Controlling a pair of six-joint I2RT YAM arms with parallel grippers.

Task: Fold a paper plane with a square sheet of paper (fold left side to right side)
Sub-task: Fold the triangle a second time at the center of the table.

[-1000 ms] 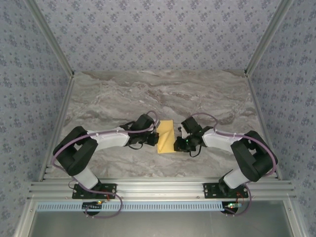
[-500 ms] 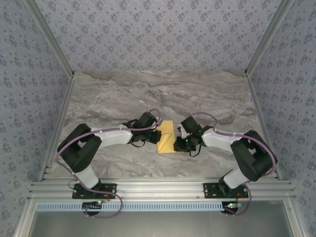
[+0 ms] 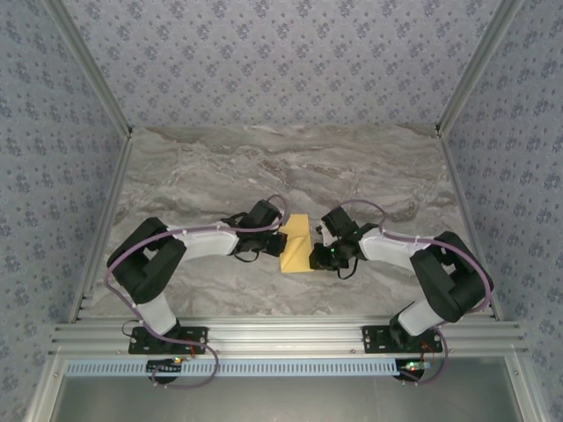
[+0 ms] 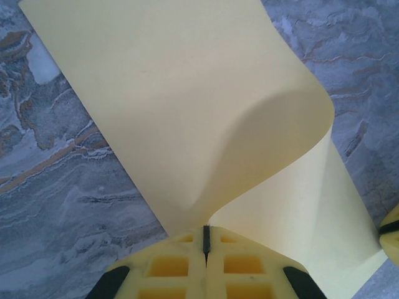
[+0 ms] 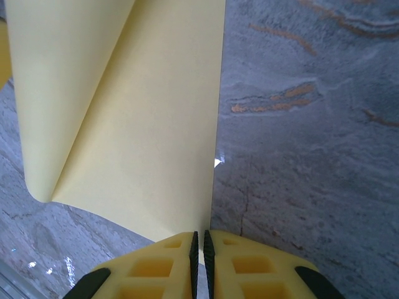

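The square sheet of paper [image 3: 296, 243] is plain yellow and lies mid-table between both arms, folded over on itself. My left gripper [image 3: 281, 236] is shut on its left edge, which is raised off the marble. In the left wrist view the paper [image 4: 187, 112] curls up and over from the pinched edge at my left gripper [image 4: 206, 235]. My right gripper [image 3: 315, 253] is slightly open on the sheet's right edge. In the right wrist view the paper [image 5: 124, 124] runs straight out from my right gripper [image 5: 201, 242], with a rolled fold along its left side.
The grey marble tabletop [image 3: 211, 167] stretches wide behind and to both sides of the paper. Patterned walls [image 3: 281, 61] and aluminium posts [image 3: 466, 79] close it in. A metal rail [image 3: 281, 334] runs along the near edge by the arm bases.
My left arm has pushed a little to the right, carrying the paper's left edge further over the sheet. The right gripper has stayed in place on its edge.
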